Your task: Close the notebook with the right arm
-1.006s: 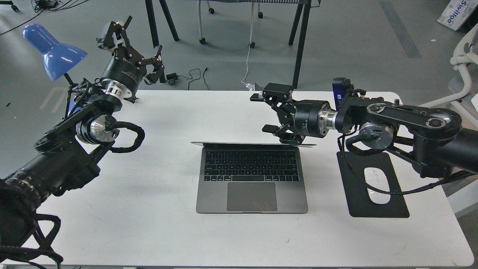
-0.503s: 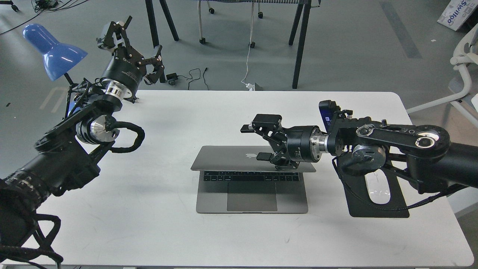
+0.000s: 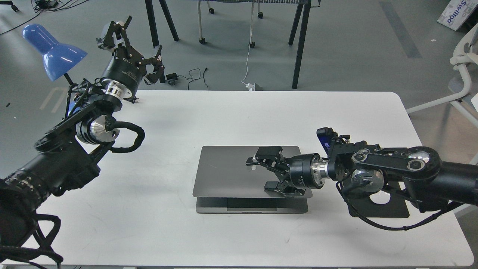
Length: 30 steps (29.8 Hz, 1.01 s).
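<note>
White surface (image 3: 157,224) carries the notebook (image 3: 224,172) at its middle, lid nearly down, trackpad strip showing; my right claw (image 3: 261,173), fingers apart, lies on the lid's right side, so I press down evenly, slowly; far left, my left claw (image 3: 134,45) hangs spread, idle

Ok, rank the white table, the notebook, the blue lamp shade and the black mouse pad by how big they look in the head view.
1. white table
2. notebook
3. and 4. unsure: the blue lamp shade shows more area, but the right arm hides much of the black mouse pad.
</note>
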Motion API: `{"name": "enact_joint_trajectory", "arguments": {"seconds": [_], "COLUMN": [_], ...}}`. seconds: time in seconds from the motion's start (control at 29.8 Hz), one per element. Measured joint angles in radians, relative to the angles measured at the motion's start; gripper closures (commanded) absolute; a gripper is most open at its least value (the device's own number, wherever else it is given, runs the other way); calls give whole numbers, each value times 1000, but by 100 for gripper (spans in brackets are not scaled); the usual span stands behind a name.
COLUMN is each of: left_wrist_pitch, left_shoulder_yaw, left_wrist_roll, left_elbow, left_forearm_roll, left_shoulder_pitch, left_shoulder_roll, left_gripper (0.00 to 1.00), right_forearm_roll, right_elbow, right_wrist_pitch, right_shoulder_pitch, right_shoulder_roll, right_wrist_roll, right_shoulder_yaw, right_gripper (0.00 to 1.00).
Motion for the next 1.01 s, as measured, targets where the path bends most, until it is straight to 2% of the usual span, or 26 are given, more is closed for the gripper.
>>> {"name": "enact_joint_trajectory", "arguments": {"seconds": [0.74, 0.87, 1.01], "left_wrist_pitch": [0, 0, 0], "left_shoulder_yaw": [0, 0, 0], "left_wrist_roll": [0, 0, 0], "left_elbow": [0, 0, 0], "left_forearm_roll": [-1, 0, 0], "left_shoulder_pitch": [0, 0, 0], "left_shoulder_roll": [0, 0, 0], "left_gripper": [0, 0, 0], "right_forearm_roll": [-9, -8, -8], "right_elbow": [-74, -83, -130], "right_wrist_pitch": [-13, -14, -14], "right_shoulder_pitch": [-93, -84, -83], "right_shoulder_roll": [32, 35, 31], "right_wrist_roll": [-1, 0, 0], "right_shoulder_yaw": [19, 93, 251], "right_gripper": [0, 0, 0]}}
